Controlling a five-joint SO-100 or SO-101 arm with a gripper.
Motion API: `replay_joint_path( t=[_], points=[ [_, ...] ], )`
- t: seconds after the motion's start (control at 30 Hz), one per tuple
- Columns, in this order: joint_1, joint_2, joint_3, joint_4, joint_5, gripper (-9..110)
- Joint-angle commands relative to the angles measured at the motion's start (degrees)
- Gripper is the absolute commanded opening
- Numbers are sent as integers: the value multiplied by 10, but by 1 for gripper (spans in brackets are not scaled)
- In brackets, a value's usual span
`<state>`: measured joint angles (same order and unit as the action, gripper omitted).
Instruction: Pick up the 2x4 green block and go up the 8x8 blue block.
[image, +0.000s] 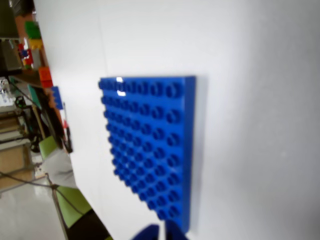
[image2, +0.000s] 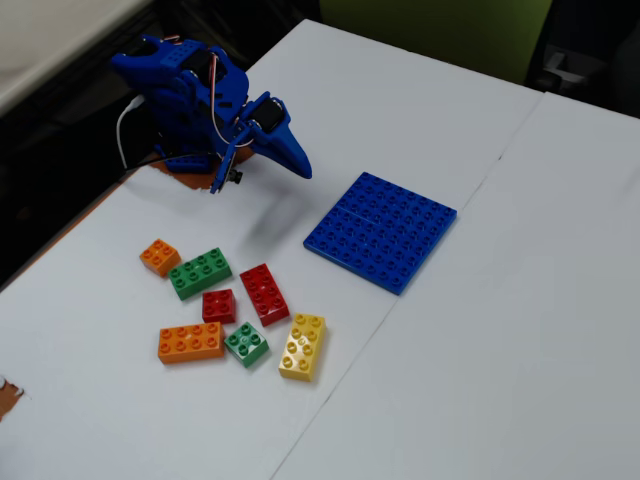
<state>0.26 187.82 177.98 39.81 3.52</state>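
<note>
Gripper: we read the gripper (image2: 300, 165) as folded low near the arm's base, tips pointing toward the baseplate. In the fixed view the fingers look pressed together with nothing between them. The wrist view shows only two dark blue finger tips (image: 150, 232) at its bottom edge, so we rate that reading as likely, not certain.

8x8 blue block: the 8x8 blue block (image2: 381, 231) lies flat on the white table (image2: 520, 330), just ahead of the fingertips and bare of bricks. It fills the middle of the wrist view (image: 150, 150).

2x4 green block: the 2x4 green block (image2: 200, 273) rests on the table, well apart from the fingers, off to the side and behind the direction they point. It is untouched.

Neighbours of target: a small orange brick (image2: 160, 256) sits just beside one end; a small red brick (image2: 218, 305) and a long red brick (image2: 264, 293) sit near the other.

Farther bricks: long orange brick (image2: 191, 342), 2x2 green brick (image2: 246, 344), yellow brick (image2: 302, 347).

Step, our judgement: pickup not yet begun.

Risk 1: the wrist camera faces the baseplate, not the bricks, so the approach has no close view.

Risk 2: the small green brick could be mistaken for the target.

Risk 3: tight spacing could let a finger shove the orange or red neighbour and twist the target.
</note>
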Motion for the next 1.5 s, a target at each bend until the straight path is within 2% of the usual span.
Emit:
replay_joint_path(
  t=[0.0, 0.6, 0.67, 0.93, 0.97, 1.03, 1.1, 1.27, 1.47],
  points=[
    [-1, 24, 19, -7, 4, 0],
    [-1, 24, 19, -7, 4, 0],
    [-2, 24, 19, -7, 2, 3],
    [-8, 25, 19, -7, -13, 0],
    [-11, 25, 20, -8, -57, 0],
    [-11, 25, 23, -5, -293, 0],
    [-11, 25, 23, -4, -389, 0],
    [-5, 25, 23, 54, -845, 0],
    [28, 25, 19, 80, -1096, 0]
  ],
)
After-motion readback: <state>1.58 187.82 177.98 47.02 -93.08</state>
